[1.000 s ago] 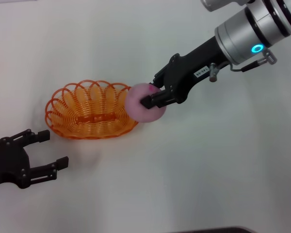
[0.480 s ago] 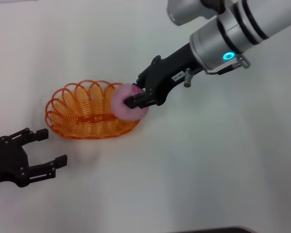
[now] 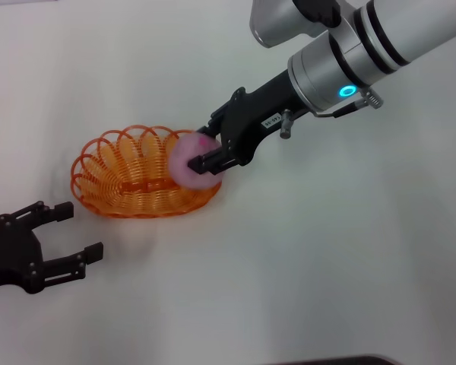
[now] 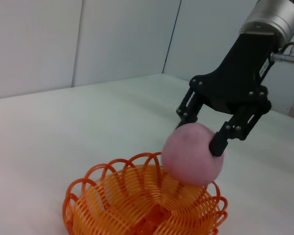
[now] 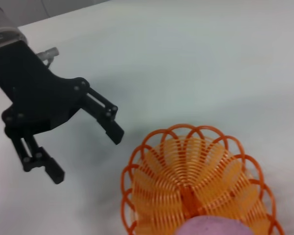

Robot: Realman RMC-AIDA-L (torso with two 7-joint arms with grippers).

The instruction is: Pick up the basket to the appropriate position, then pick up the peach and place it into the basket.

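The orange wire basket (image 3: 106, 182) sits on the white table at the left of the head view. My right gripper (image 3: 198, 149) is shut on the pink peach (image 3: 184, 163) and holds it over the basket's right end, just above the rim. The left wrist view shows the peach (image 4: 191, 156) between the right gripper's black fingers (image 4: 218, 144), above the basket (image 4: 103, 196). The right wrist view shows the basket (image 5: 161, 161) below and the top of the peach (image 5: 210, 227). My left gripper (image 3: 81, 230) is open and empty above the table, in front of the basket's left end.
The white table (image 3: 327, 266) extends all around the basket. The left gripper also shows in the right wrist view (image 5: 87, 156), beside the basket. Grey wall panels (image 4: 39, 44) stand behind the table.
My right gripper has carried the peach to the left, from beside the basket's right rim to over its right end. The left gripper has barely moved.
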